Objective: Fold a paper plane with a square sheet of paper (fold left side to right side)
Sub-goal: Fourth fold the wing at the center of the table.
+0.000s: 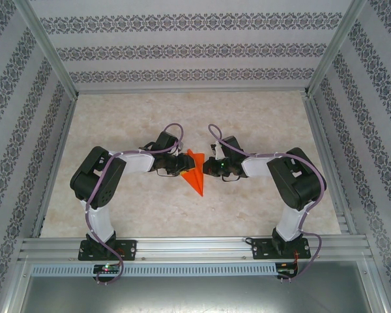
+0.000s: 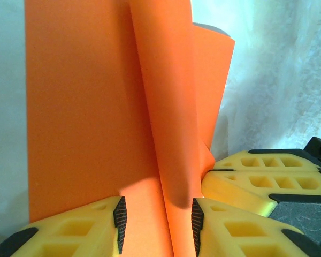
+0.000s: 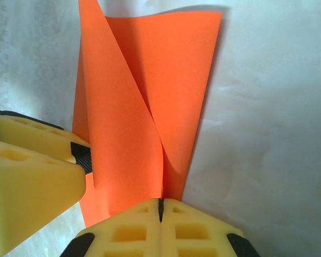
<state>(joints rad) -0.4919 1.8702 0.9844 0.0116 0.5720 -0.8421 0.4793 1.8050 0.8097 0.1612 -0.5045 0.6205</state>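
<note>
At the near edge you have both arm bases bolted to the metal rail (image 1: pixel 195 246). From there each arm bends inward, so the two wrists meet over the middle of the bench (image 1: pixel 117 130). Your left gripper (image 2: pixel 158 222) comes in from the left with its jaws partly spread. Its black pads (image 2: pixel 120 220) stand either side of a raised, curled fold of the paper plane (image 2: pixel 85 107): the right pad touches that curl, and the left pad sits apart from it over the flat layer. I cannot tell whether the tips press the paper onto the bench. Your right gripper (image 3: pixel 160 208) faces it from the right with its jaws pressed together, and the paper's standing crease runs straight into their seam, so they pinch the paper at that edge. The two grippers' yellow fingers sit just beside each other. From above, the bright orange paper plane lies between them in mid-bench, a narrow kite shape with its sharp tip pointing toward you. One flap rears up off the flat layers. Beyond it the marbled bench runs on to the patterned far wall (image 1: pixel 195 49).
</note>
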